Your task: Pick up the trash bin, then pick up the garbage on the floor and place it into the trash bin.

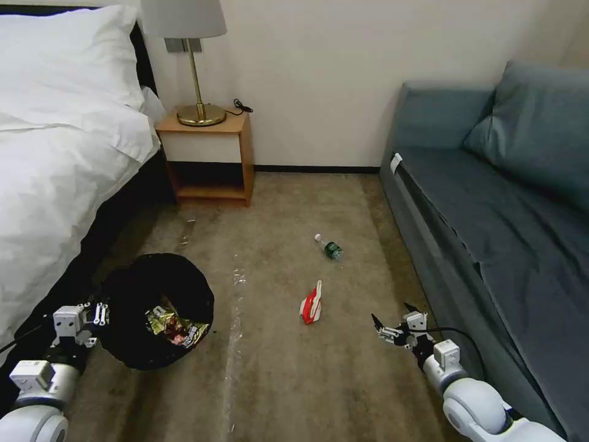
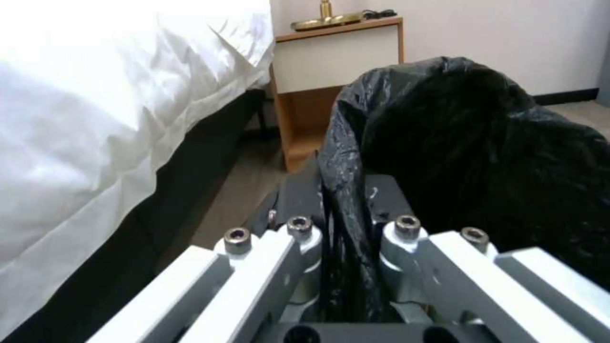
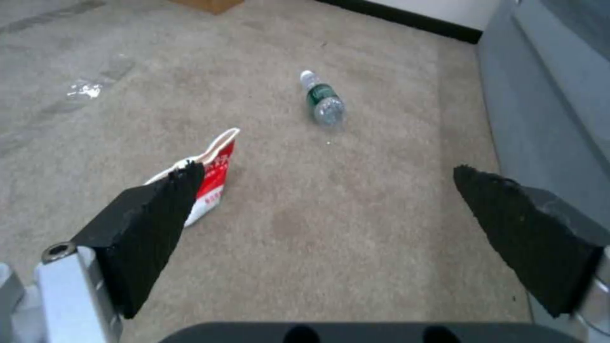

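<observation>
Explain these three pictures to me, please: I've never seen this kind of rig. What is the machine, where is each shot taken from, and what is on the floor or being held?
This is a two-armed wheeled robot in a bedroom, between a bed and a sofa. The wide shot comes from its head, looking down at the carpet; the other two come from cameras on its wrists. The left gripper is shut on the rim of the bin, pinching the black bag; the left wrist view shows that pinch close up. A yellow wrapper already lies inside the bin. The right gripper hangs open and empty above the carpet near the sofa; its two dark fingers frame the right wrist view. On the floor lie a red-and-white packet and, farther off, a small bottle.
</observation>
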`<state>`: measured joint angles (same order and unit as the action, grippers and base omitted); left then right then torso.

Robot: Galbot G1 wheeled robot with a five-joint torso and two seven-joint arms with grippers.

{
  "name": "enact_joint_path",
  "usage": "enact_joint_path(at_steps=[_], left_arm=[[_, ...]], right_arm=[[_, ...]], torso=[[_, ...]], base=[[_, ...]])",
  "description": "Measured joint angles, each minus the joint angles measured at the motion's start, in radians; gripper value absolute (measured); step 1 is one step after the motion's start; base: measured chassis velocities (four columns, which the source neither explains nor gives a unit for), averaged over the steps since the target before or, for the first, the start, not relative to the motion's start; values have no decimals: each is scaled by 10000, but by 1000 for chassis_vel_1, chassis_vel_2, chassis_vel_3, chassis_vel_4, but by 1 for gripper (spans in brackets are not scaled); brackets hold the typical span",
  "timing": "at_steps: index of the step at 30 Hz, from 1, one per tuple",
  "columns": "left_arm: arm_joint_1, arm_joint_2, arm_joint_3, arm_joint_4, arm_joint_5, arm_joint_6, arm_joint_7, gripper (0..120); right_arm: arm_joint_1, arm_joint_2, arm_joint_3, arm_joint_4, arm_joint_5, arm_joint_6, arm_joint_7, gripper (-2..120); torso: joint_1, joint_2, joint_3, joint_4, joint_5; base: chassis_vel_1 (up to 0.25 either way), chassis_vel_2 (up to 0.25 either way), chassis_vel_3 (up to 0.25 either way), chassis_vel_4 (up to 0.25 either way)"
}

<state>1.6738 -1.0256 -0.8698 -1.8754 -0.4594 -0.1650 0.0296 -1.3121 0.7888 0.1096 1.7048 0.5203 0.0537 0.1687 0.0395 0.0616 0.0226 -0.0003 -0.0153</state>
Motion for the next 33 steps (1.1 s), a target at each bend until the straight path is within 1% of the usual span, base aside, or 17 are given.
enact_joint_path(at_steps=[15,33], left_arm=[[9,-36,-6,-3,24,-9,6,7],[-18,-95,25,117,88,-91,46,7]], right_arm=[[459,11,-350,-204,86,-9,-8,100],[507,89,-431,-341,76,58,-79,100]], torso=[[0,-1,0,2,3],[0,0,0,0,0]], base=[[-96,89,86,-94],[-100,98,94,-99]])
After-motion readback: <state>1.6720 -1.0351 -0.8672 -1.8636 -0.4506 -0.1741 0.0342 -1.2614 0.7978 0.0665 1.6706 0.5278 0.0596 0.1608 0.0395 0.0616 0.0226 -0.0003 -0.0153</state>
